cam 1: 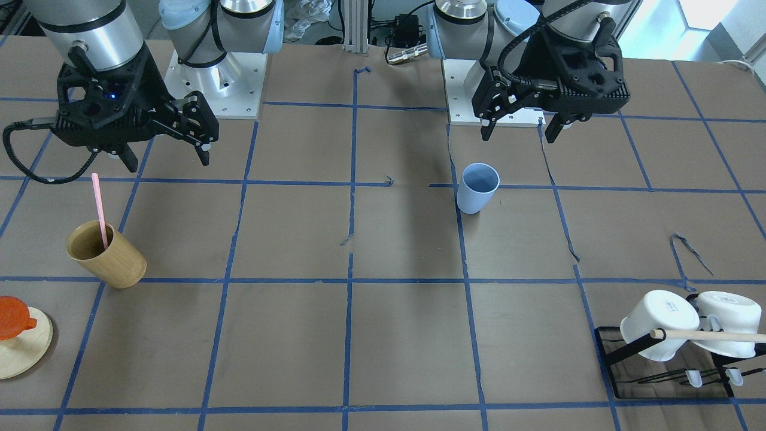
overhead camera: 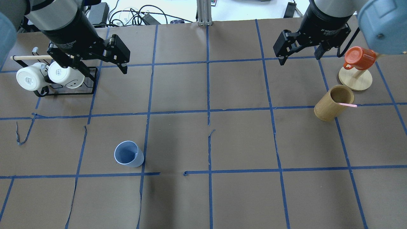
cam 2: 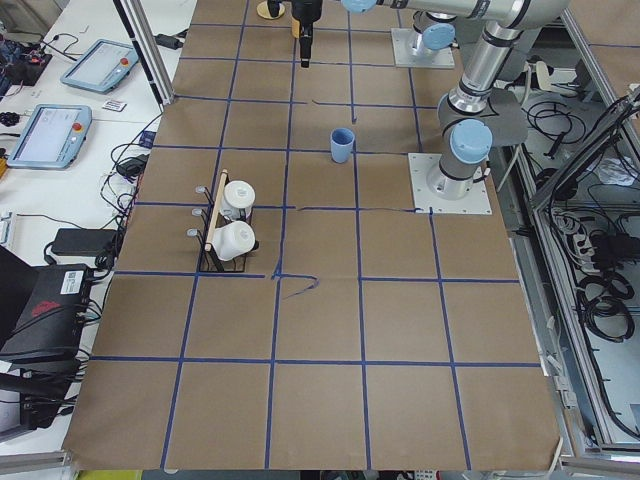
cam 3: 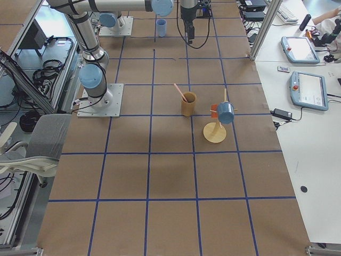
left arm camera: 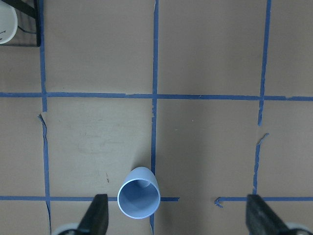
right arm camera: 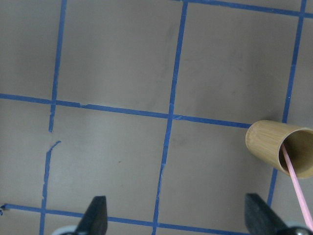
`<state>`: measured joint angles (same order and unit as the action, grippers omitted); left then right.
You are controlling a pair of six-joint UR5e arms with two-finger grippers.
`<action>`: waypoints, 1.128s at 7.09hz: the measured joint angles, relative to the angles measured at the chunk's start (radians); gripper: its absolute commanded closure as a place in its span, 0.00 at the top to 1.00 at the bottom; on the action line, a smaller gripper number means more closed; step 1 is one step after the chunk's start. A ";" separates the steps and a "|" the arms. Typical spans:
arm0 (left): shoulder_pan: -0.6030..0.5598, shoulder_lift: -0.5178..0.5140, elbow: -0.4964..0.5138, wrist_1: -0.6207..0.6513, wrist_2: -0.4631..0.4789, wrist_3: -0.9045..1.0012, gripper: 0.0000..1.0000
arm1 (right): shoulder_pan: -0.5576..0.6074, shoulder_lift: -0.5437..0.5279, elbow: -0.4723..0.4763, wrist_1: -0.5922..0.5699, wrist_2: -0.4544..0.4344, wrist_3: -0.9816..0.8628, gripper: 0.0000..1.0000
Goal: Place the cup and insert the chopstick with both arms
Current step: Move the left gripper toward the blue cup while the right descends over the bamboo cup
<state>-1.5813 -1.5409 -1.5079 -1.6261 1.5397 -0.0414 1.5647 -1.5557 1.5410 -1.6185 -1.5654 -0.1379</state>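
The light-blue cup stands upright and empty on the table, also in the front view and the left wrist view. The pale-pink chopstick leans inside the tan bamboo cup; it also shows in the right wrist view. My left gripper is open and empty, held high almost above the blue cup. My right gripper is open and empty, raised above the table beside the bamboo cup. Neither gripper touches anything.
A black rack with two white mugs and a light wooden rod stands on my left side. An orange mug hangs on a round wooden stand beyond the bamboo cup. Blue tape lines grid the brown table.
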 measured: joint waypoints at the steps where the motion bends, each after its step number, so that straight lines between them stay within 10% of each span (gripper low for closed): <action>1: 0.000 0.000 0.000 0.000 -0.001 0.000 1.00 | -0.004 -0.001 0.003 0.022 -0.024 0.002 0.98; 8: -0.001 0.002 -0.009 0.003 -0.001 0.000 1.00 | -0.177 -0.067 0.137 -0.037 -0.048 0.008 0.96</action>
<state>-1.5828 -1.5394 -1.5165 -1.6233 1.5386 -0.0411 1.3881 -1.6229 1.6775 -1.6551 -1.6138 -0.1304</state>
